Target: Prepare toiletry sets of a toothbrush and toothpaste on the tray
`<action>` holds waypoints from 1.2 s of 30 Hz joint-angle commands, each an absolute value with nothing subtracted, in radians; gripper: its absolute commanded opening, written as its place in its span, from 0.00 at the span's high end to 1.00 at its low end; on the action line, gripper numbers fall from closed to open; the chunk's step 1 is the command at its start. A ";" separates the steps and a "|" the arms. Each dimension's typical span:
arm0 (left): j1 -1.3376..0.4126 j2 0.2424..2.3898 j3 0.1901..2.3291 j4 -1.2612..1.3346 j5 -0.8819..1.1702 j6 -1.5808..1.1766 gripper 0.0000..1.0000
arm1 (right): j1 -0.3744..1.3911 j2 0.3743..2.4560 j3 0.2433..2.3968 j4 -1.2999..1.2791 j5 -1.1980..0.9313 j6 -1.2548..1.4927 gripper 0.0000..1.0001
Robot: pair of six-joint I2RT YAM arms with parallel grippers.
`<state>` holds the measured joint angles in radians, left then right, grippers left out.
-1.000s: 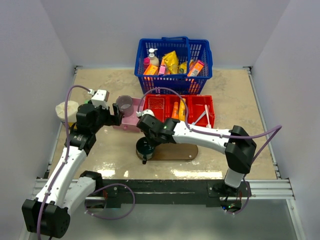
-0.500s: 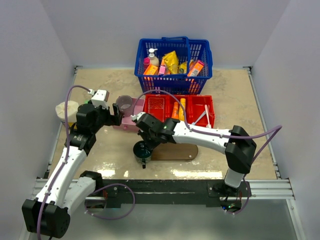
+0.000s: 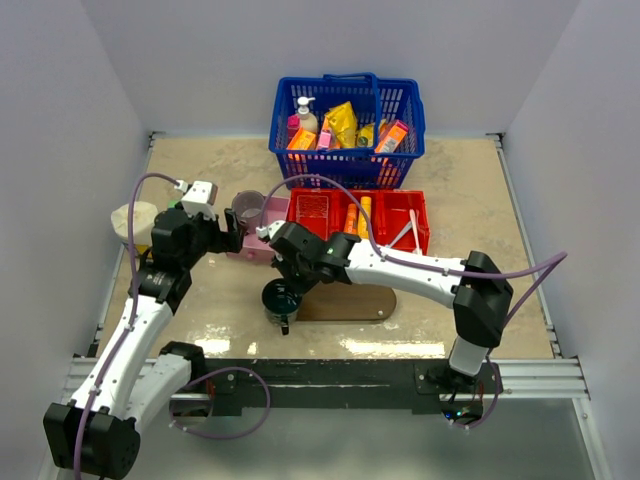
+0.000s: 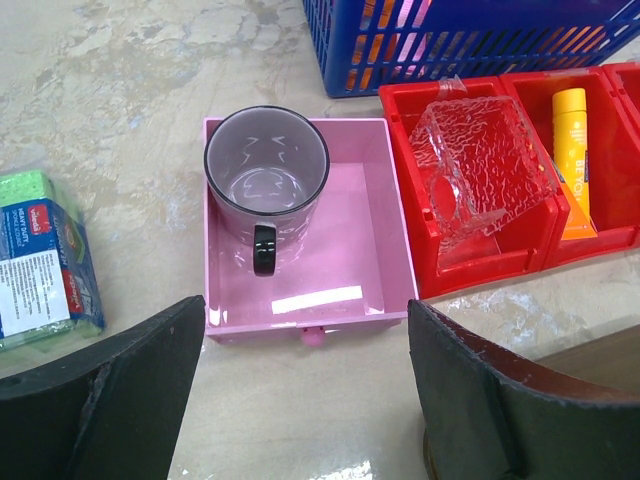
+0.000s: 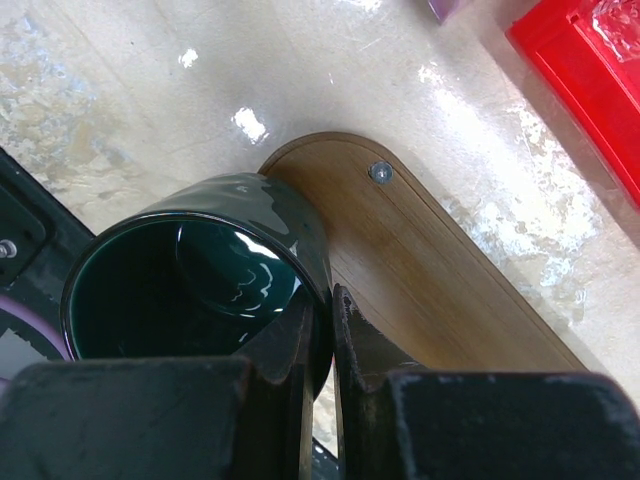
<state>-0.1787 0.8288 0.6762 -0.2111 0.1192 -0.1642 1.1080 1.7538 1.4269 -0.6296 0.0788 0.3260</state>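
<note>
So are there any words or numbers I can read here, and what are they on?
Nothing can be read for sure.
Sponge pack: white label with a red logo and tiny print, too blurred to read.
Toothpaste tube in the red bin: markings too small to read.
Packets in the blue basket: too small to read.

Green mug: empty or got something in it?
Empty. Right wrist view looks into the green mug and shows only bare glossy walls and bottom; the right claw pinches its rim.
</note>
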 commanded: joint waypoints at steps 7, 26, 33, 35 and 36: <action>-0.175 0.811 0.676 -0.190 0.120 -0.164 0.14 | 1.075 1.727 1.505 -0.689 0.113 0.316 1.00; -0.175 0.816 0.675 -0.190 0.121 -0.164 0.14 | 1.043 1.772 1.486 -0.660 0.150 0.336 1.00; -0.175 0.813 0.676 -0.187 0.123 -0.166 0.14 | 1.043 1.769 1.471 -0.657 0.150 0.345 1.00; -0.175 0.815 0.676 -0.189 0.124 -0.166 0.14 | 1.043 1.770 1.470 -0.652 0.152 0.345 1.00; -0.175 0.815 0.676 -0.189 0.124 -0.166 0.14 | 1.043 1.773 1.470 -0.653 0.152 0.345 1.00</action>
